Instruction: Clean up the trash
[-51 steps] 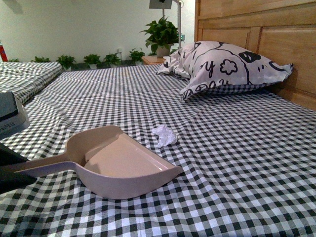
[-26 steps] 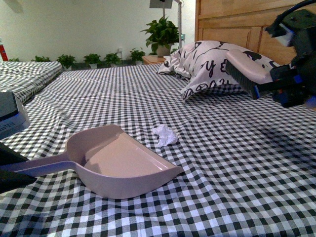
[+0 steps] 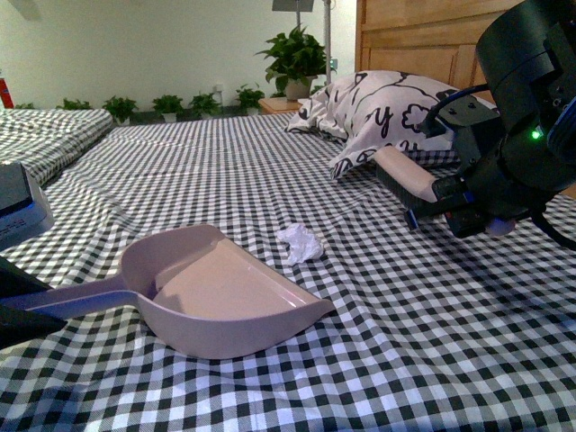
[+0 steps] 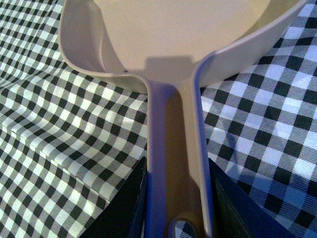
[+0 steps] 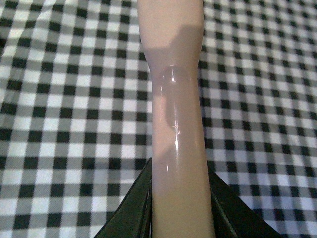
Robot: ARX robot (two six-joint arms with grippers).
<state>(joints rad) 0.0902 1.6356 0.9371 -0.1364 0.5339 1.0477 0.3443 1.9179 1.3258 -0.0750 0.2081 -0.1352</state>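
Note:
The trash [image 3: 300, 244], a small crumpled white paper wad, lies on the checked bed sheet just beyond the dustpan's far rim. The pinkish-beige dustpan [image 3: 220, 292] rests on the sheet with its mouth toward the right. My left gripper [image 3: 22, 310] is shut on its handle [image 4: 173, 163] at the left edge. My right gripper [image 3: 454, 193] is shut on the pinkish brush [image 3: 400, 180], held above the sheet to the right of the trash; the brush handle [image 5: 176, 129] fills the right wrist view. The dark bristles show on its underside.
A large black-and-white printed pillow [image 3: 387, 112] leans on the wooden headboard [image 3: 423, 36] at the back right. A grey device [image 3: 18, 211] sits at the left edge. Potted plants [image 3: 292, 58] stand beyond the bed. The checked sheet [image 3: 405, 342] spreads in front.
My right arm has come in from the right and dropped lower, bringing the brush down and leftward toward the trash. The dustpan and the trash have stayed in place.

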